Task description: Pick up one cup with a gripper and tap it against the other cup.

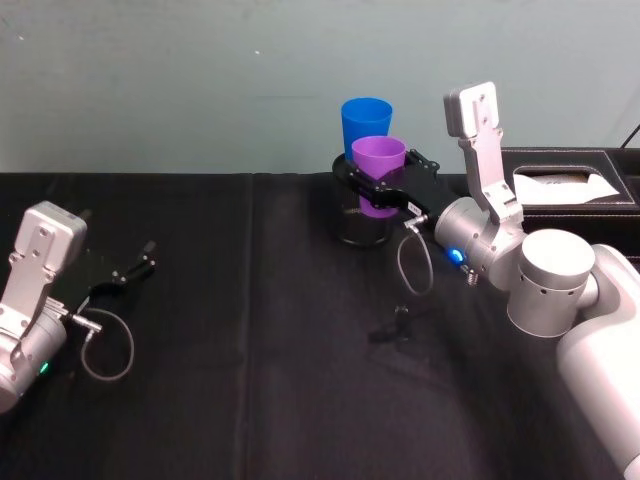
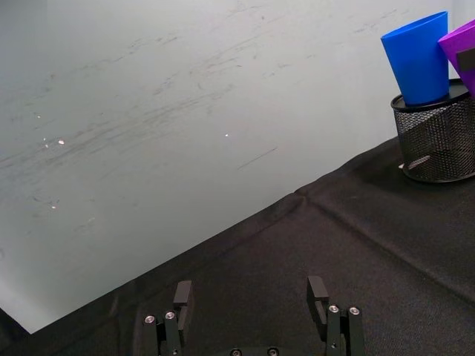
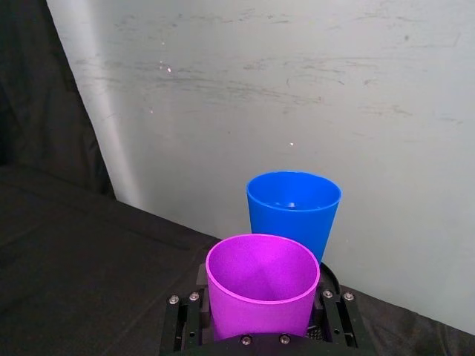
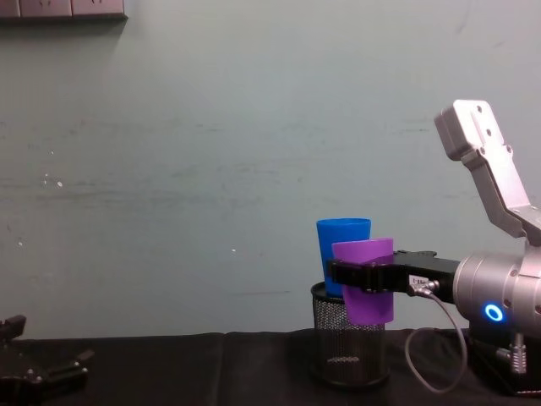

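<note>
My right gripper (image 1: pixel 378 182) is shut on the purple cup (image 1: pixel 378 155), holding it upright in the air by its sides. The purple cup (image 3: pixel 261 293) hangs just in front of the blue cup (image 3: pixel 293 208); I cannot tell whether they touch. The blue cup (image 4: pixel 330 254) stands upright on a black mesh holder (image 4: pixel 347 347), and the purple cup (image 4: pixel 363 250) overlaps it at about the holder's rim height, in the right gripper (image 4: pixel 359 275). My left gripper (image 1: pixel 135 265) rests open low at the table's left; its wrist view shows its fingers (image 2: pixel 318 291) apart with nothing between them.
The black mesh holder (image 1: pixel 362 225) stands at the back middle of the black-clothed table (image 1: pixel 250 330), close to the pale wall. A black tissue box (image 1: pixel 570 185) sits at the back right, behind my right arm. A small dark object (image 1: pixel 400 320) lies mid-table.
</note>
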Tool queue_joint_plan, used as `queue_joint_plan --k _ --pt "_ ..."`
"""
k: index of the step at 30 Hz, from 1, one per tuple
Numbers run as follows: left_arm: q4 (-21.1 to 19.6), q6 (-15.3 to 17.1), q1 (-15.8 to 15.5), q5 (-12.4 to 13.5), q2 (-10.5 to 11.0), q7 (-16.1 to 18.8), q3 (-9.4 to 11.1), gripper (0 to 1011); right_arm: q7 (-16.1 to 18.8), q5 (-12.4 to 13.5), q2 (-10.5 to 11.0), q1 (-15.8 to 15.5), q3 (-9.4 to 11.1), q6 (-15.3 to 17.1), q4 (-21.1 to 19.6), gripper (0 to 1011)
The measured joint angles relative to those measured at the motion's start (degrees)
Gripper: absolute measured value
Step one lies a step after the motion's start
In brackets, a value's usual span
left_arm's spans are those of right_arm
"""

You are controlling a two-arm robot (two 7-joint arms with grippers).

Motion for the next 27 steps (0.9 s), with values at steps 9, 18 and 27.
queue_joint_plan --k 9,18,27 --pt "0.0 0.0 0.0 0.0 0.0 0.0 0.0 1000 0.0 0.0 0.0 0.0 0.0 0.0 0.0 733" --pt "0.0 0.0 0.0 0.0 0.0 0.0 0.0 1000 0.0 0.0 0.0 0.0 0.0 0.0 0.0 732" --pt "0.0 0.0 0.0 0.0 0.0 0.0 0.0 1000 0.0 0.0 0.0 0.0 0.0 0.0 0.0 733"
